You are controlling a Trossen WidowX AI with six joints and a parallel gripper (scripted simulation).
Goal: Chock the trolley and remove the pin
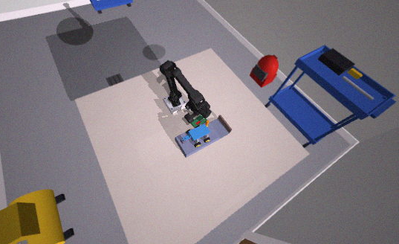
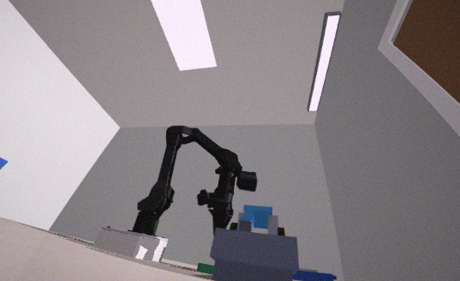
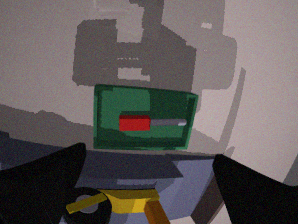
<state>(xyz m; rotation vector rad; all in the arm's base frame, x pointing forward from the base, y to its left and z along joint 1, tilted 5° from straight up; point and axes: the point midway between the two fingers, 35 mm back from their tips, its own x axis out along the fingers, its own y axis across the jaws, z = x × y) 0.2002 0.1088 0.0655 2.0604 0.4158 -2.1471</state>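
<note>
The red-headed stop pin lies flat in the green tray, its grey shaft pointing right in the wrist view. My gripper is open and empty above the tray, fingers wide apart. The blue trolley stands on the grey-blue ramp. The yellow chock sits on the ramp with its end close against a trolley wheel; its orange handle stands up. Its base and exact contact are partly hidden.
A brown end board stands across the ramp's end on the chock's side. The light-blue piece is at the other end. The arm's white base is behind the tray. A blue cart and red helmet stand farther off.
</note>
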